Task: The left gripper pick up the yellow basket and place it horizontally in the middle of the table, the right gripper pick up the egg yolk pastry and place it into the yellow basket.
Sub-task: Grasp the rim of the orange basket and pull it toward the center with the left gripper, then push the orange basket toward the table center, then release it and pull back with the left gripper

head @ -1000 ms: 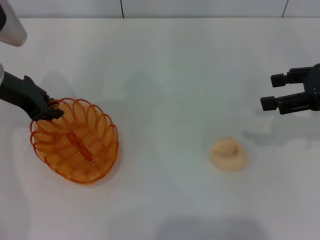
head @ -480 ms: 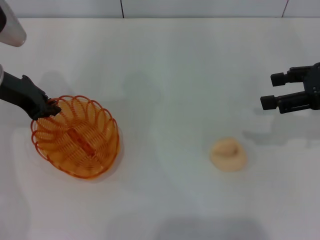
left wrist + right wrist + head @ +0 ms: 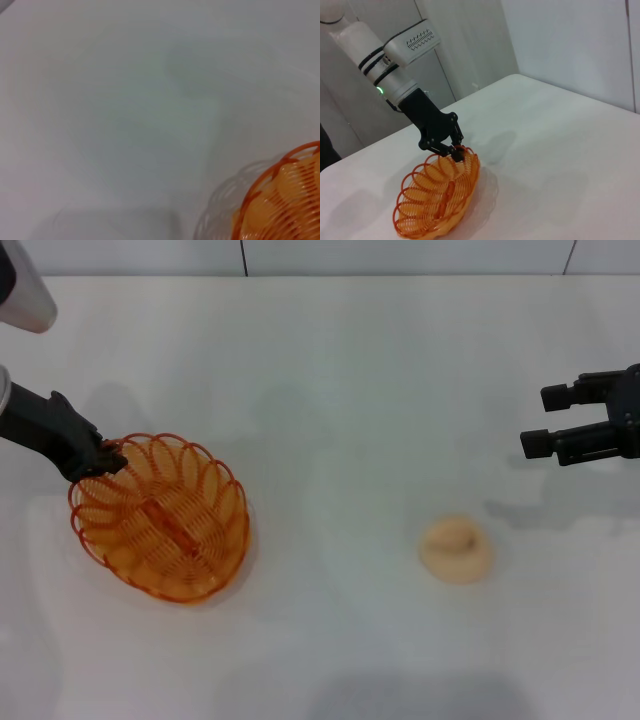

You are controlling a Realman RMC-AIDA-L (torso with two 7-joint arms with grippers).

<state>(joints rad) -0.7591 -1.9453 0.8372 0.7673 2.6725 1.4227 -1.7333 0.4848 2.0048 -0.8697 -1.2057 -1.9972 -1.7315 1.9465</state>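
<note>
My left gripper [image 3: 108, 458] pinching yellow basket [image 3: 160, 518] rim, basket tilted at table [image 3: 340, 370] left. Right gripper [image 3: 545, 422] jaws spread, hovering far right. Egg yolk pastry [image 3: 456, 549] sits below-left of it.

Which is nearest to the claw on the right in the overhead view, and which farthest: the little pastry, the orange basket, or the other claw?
Measured from the right gripper, in the head view:
1. The egg yolk pastry, just below it and slightly toward the middle of the table.
2. The yellow basket, across on the left side.
3. The left gripper, at the basket's far-left rim, jaws clamped on the wire.
</note>
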